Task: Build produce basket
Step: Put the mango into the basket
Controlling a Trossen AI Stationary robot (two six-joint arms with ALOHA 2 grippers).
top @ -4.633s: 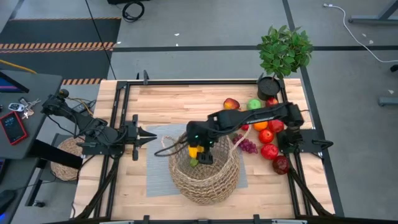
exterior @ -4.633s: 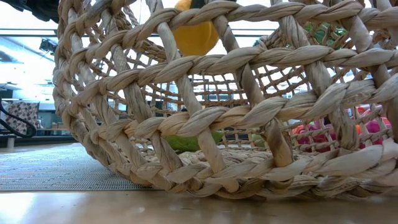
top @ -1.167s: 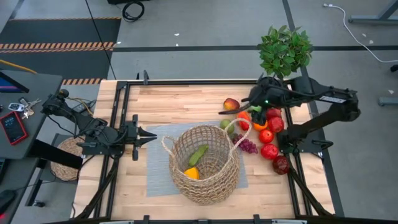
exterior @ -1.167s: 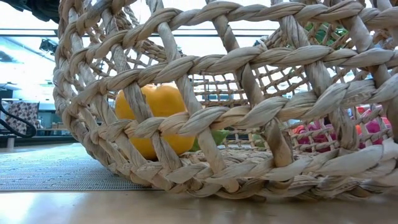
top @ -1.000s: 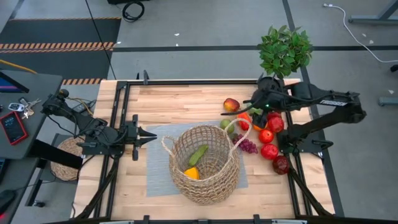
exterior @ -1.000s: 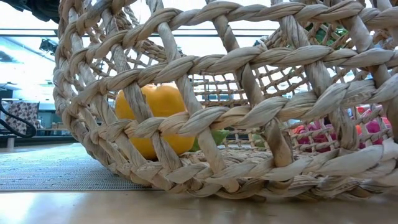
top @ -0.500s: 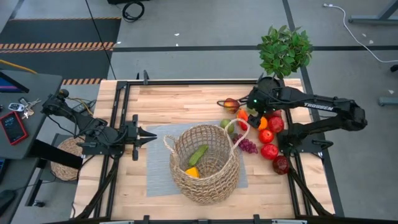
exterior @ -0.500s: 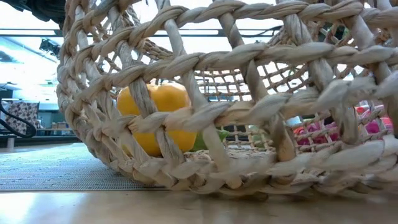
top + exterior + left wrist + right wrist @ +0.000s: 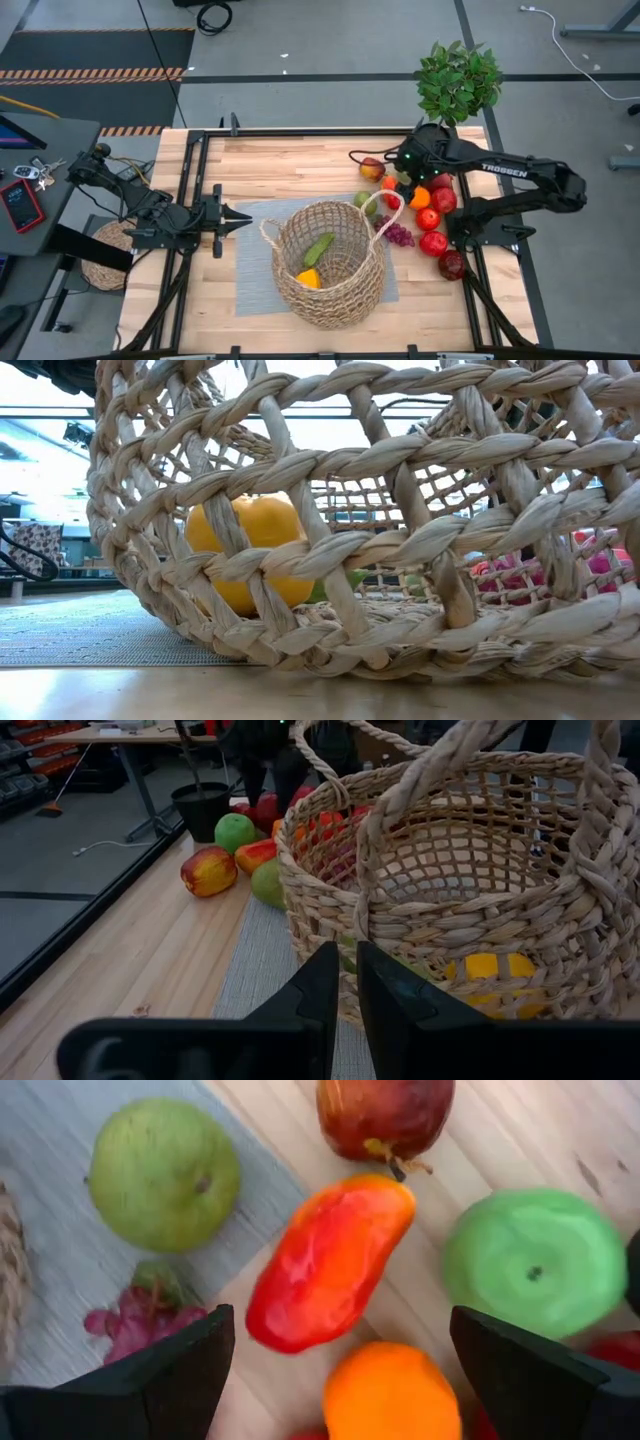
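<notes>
The tan wicker basket (image 9: 325,262) stands on a grey mat (image 9: 250,270) at the table's middle. It holds a yellow piece (image 9: 255,550) and a long green piece (image 9: 319,248). The other produce lies on the table to its far right: a red-orange piece (image 9: 330,1265), a green apple (image 9: 535,1260), a red apple (image 9: 385,1115), a green pear (image 9: 165,1175), an orange (image 9: 390,1395) and purple grapes (image 9: 398,234). My right gripper (image 9: 340,1320) is open above the red-orange piece, touching nothing; it also shows in the high view (image 9: 392,178). My left gripper (image 9: 340,990) is shut and empty, left of the basket.
A leafy plant in a black pot (image 9: 455,85) stands at the far right corner. Several red fruits (image 9: 433,243) lie along the right edge. A black frame (image 9: 190,230) borders the table. Bare wood (image 9: 290,165) lies beyond the basket.
My right gripper has moved from over the basket to over the produce pile. The basket rocked briefly half a second ago and stands where it was; the yellow piece inside has stayed put.
</notes>
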